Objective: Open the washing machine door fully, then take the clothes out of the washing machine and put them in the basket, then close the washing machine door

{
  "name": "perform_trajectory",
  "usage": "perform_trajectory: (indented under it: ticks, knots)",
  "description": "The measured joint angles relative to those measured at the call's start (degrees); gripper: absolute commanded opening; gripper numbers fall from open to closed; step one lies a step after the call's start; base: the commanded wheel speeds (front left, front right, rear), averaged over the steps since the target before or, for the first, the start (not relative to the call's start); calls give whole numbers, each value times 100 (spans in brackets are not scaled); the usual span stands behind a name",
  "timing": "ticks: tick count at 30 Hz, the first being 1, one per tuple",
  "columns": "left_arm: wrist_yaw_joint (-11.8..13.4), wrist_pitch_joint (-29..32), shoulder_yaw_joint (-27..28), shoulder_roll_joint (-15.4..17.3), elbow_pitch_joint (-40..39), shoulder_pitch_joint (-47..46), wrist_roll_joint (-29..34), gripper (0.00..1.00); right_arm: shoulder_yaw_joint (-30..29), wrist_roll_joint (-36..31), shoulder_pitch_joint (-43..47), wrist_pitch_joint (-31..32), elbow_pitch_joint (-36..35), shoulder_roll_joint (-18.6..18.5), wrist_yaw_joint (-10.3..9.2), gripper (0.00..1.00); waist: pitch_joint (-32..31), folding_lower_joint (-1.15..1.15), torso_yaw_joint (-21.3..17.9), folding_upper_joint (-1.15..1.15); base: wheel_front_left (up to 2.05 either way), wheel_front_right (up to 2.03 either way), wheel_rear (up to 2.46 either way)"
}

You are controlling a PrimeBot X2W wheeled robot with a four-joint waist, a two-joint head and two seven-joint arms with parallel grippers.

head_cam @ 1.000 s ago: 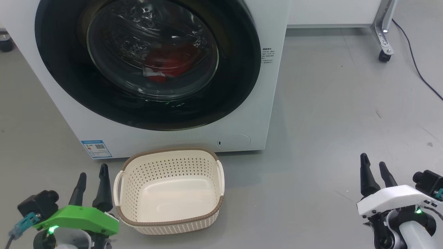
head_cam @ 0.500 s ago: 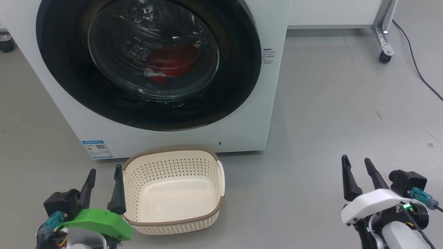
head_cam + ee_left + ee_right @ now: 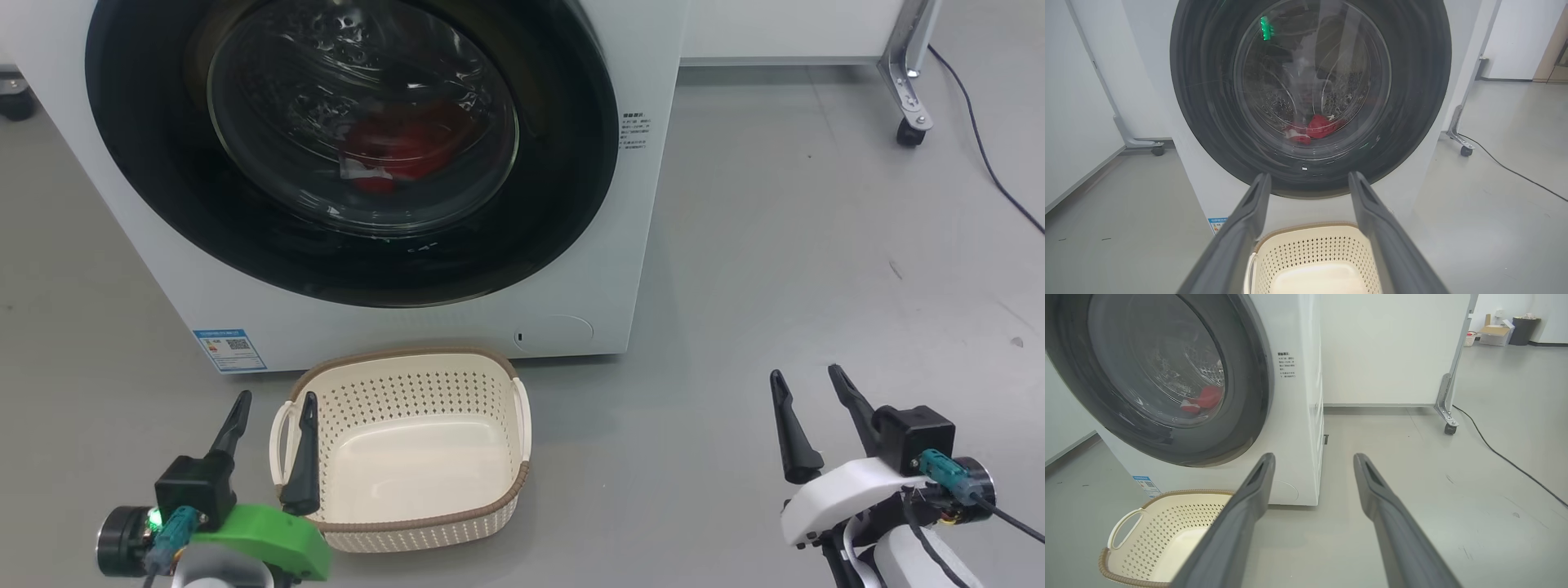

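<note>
Your left pincer (image 3: 276, 398) and right pincer (image 3: 805, 372) both stand wide apart, gripping nothing. The clothes (image 3: 400, 151) lie behind the shut washing machine door (image 3: 563, 163). The basket (image 3: 408, 523) sits on the floor just before the washing machine (image 3: 645, 245).

The left gripper (image 3: 276, 397) sits at the lower left of the head view, its 2 dark fingers (image 3: 304, 457) spread wide and pointing up the view, with nothing between them. Behind them a green wrist housing (image 3: 261, 531) carries a black camera block (image 3: 194, 490) beside a small lit green light (image 3: 153, 515). The right gripper (image 3: 805, 371) sits at the lower right, jaws likewise wide and empty, leaning slightly leftward. It rises from a white wrist housing (image 3: 824, 494) with a second black block (image 3: 913, 429) and a teal plug (image 3: 939, 471). In each wrist view the 2 fingers rise apart from the bottom edge, holding nothing
</note>
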Motion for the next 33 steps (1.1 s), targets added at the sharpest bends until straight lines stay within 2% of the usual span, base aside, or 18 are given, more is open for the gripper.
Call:
perform_trajectory:
  ticks: [11, 32, 33]
  knots:
    - [53, -165, -18, -16, 125, 0, 570, 100, 93, -662, -83, -129, 13, 7, -13, 100, 19, 0, 6, 0, 0, 0, 0]
    - [51, -165, 96, -96, 279, -4, 581, 100, -79, -724, -83, -135, 52, 111, 3, 100, 57, 0, 14, 0, 0, 0, 0]
    - [51, -165, 99, -98, 283, -5, 591, 100, -91, -725, -83, -135, 53, 112, 4, 47, 58, 0, 15, 0, 0, 0, 0]
